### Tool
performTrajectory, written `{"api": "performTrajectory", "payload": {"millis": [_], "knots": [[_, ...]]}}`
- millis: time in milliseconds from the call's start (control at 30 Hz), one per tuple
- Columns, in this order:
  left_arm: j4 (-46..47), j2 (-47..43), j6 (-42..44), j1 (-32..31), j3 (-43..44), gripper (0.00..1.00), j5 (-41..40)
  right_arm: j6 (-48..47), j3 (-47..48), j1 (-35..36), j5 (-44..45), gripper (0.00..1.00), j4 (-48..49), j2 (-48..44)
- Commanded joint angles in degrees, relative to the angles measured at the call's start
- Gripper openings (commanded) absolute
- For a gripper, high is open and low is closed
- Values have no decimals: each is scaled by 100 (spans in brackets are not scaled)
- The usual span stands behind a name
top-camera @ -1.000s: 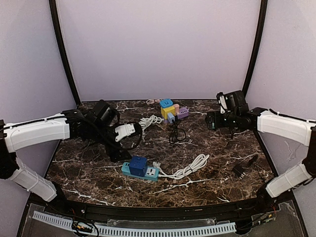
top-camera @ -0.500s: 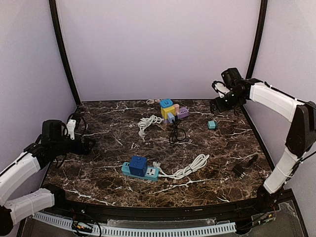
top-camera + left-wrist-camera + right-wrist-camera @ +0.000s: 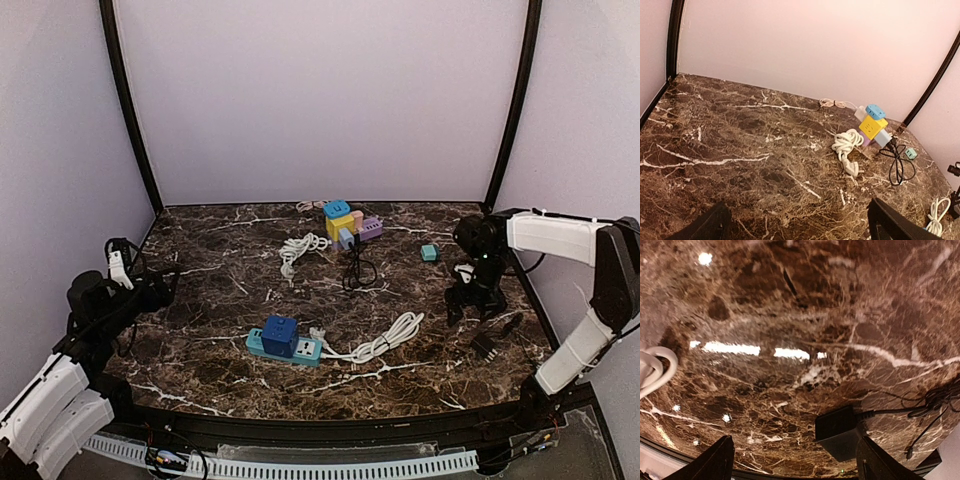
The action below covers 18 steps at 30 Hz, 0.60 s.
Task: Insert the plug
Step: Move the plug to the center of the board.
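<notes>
The right tool point(image 3: 463, 300) hangs low over the right side of the bench point(image 3: 200, 340). Its fingers point(image 3: 722, 460) stand apart with nothing between them. The black plug point(image 3: 837, 432) lies flat on the marble near the bench's right front corner, close to the tool but not touching it. Its thin black cord point(image 3: 932, 402) bunches beside it. The left tool point(image 3: 150, 290) sits at the bench's left edge, jaws wide apart and empty. Near the front middle lies a teal power strip point(image 3: 303, 351) with a blue cube adapter point(image 3: 280, 335) standing on it and a white cable point(image 3: 385, 340) looping off to its right. The plug is well apart from the strip. A cluster of coloured socket blocks point(image 3: 345, 222) sits at the back.
</notes>
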Motion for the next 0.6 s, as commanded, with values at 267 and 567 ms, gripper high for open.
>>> {"api": "performTrajectory", "payload": {"millis": [267,567], "knots": [[462,-255,-187,77,-182,96,84,455,-780,65,321,76,305,642],[545,-199,-192,120,-218,96,86,960,-669,237,621,73,-200,460]]}}
